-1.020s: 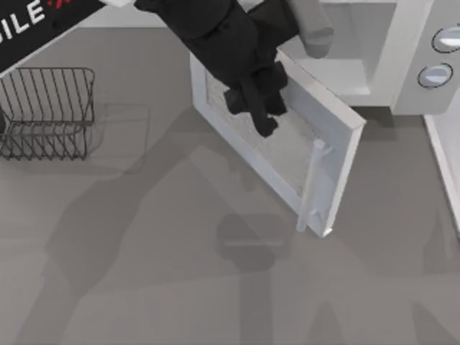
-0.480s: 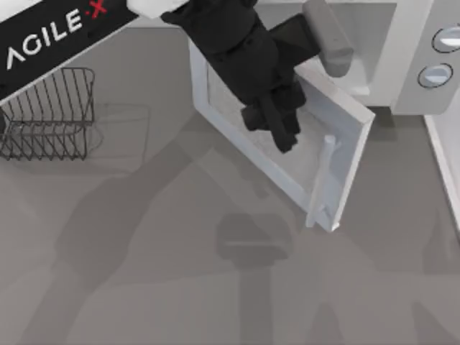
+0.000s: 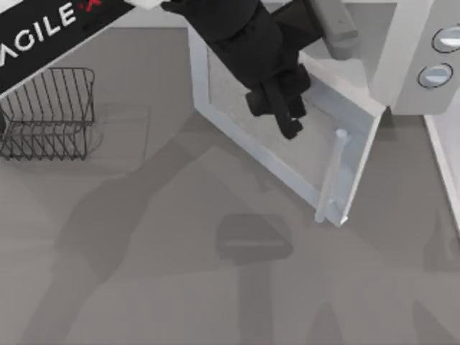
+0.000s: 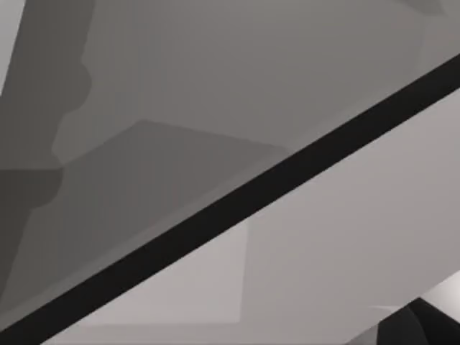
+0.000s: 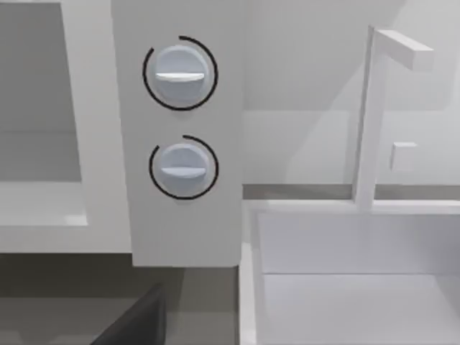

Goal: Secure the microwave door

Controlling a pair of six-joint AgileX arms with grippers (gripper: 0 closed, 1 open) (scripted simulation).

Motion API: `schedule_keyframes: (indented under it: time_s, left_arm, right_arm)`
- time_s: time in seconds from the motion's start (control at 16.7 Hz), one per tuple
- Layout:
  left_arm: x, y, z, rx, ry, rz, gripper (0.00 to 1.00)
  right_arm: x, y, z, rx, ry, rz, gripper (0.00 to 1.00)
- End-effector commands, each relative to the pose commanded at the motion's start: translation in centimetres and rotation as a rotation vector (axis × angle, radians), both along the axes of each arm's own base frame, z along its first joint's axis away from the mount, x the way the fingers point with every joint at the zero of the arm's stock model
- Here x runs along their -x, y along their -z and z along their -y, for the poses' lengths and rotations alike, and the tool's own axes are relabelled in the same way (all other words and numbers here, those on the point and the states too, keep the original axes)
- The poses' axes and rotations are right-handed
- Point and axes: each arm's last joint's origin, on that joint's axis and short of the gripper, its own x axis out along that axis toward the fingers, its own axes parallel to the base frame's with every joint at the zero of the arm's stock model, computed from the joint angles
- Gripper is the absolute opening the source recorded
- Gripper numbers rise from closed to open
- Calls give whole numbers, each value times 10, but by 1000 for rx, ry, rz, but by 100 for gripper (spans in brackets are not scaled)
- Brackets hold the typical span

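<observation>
Microwave door [image 3: 287, 136] is swinging toward the microwave [image 3: 402, 57], its free edge nearer the cavity than a second ago but not yet latched. Your left gripper [image 3: 287, 118] presses on the door's speckled window, handle [image 3: 329, 176] just beyond its tip; can't tell its finger opening. Wire rack [image 3: 47, 111] sits well away. Right arm is parked facing the knobs [image 5: 180, 75]. Keep pushing.
</observation>
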Motion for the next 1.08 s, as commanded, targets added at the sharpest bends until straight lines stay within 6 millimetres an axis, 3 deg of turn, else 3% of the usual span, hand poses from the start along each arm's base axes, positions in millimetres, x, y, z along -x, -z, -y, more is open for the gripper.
schedule_keyframes:
  time_s: [0.3,0.6,1.08]
  left_arm:
    - [6,16,21,-36,36,-68,0]
    - [0,-1,19,2,-3,4,0]
    - [6,11,28,-31,11,-37,0]
  right_arm:
    - [0,0,0,0,0,0,100]
    - [0,0,0,0,0,0,100]
    - [0,0,0,0,0,0,100]
